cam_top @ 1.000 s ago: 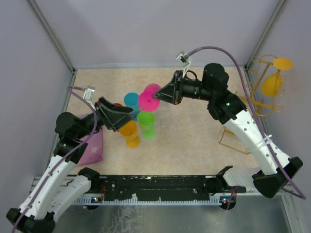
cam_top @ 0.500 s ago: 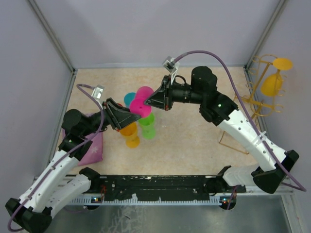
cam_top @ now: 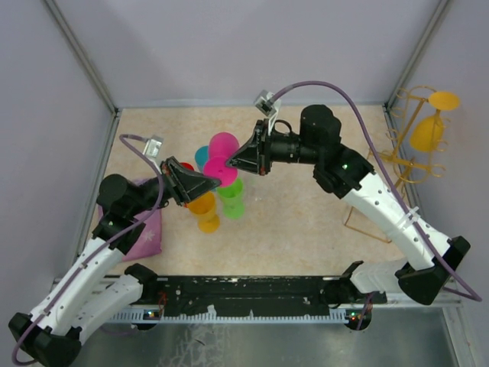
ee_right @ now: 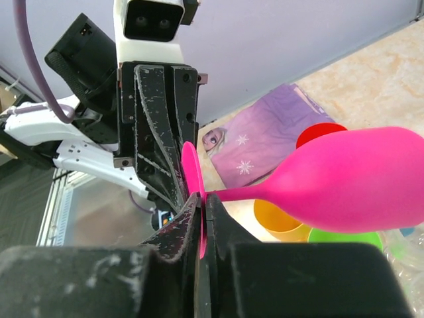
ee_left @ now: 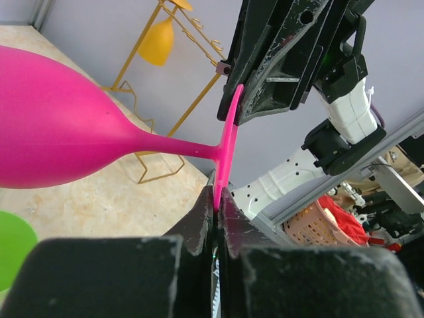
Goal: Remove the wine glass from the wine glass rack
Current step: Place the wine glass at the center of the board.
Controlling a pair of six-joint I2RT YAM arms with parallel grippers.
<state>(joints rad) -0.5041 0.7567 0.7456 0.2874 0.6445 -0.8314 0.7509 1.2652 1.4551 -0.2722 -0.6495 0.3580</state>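
Note:
A pink wine glass hangs in the air over the middle of the table, lying sideways, clear of the rack. My left gripper is shut on the lower edge of its flat foot. My right gripper pinches the same foot from the opposite side, jaws close against the disc. The bowl points away from both. The gold wire wine glass rack stands at the right wall. An orange wine glass hangs on it upside down.
Under the held glass stand an orange cup, a green cup, a teal cup and a red one. A purple printed cloth lies at the left. Grey walls enclose the table.
The right arm carried the pink glass leftward toward the left gripper. The left gripper moved in and closed on the glass's foot. Both arms have held almost still over the last half second.

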